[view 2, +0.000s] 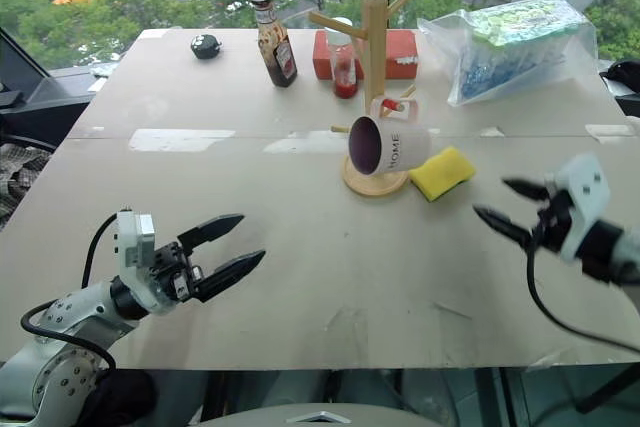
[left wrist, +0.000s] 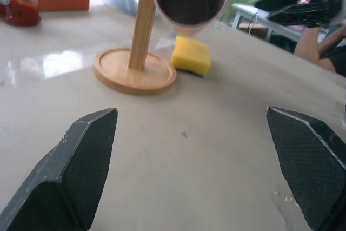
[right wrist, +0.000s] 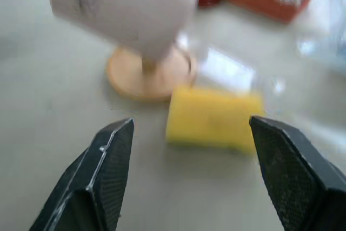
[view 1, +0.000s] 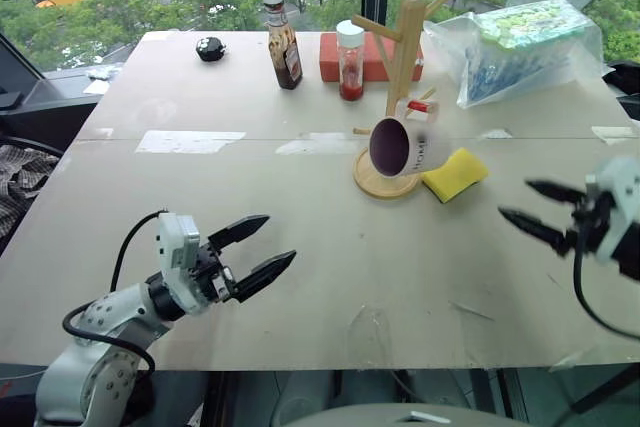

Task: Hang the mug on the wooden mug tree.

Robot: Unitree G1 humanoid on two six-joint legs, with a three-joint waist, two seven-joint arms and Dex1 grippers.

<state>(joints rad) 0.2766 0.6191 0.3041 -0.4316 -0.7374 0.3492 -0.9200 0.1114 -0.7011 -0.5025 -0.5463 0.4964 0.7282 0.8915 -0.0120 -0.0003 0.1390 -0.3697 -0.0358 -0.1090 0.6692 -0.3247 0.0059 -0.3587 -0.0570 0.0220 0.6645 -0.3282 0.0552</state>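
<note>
The mug (view 2: 385, 145) is seen hanging on a low peg of the wooden mug tree (view 2: 374, 47), its maroon mouth tilted toward the robot, above the round base. "HOME" is read on its side. A yellow sponge (view 2: 442, 172) lies just beside the base. The right gripper (view 2: 508, 207) is held well clear, jaws spread and empty; the left gripper (view 2: 224, 247) likewise. The hang is judged done; both arms are best kept away from the tree.
</note>
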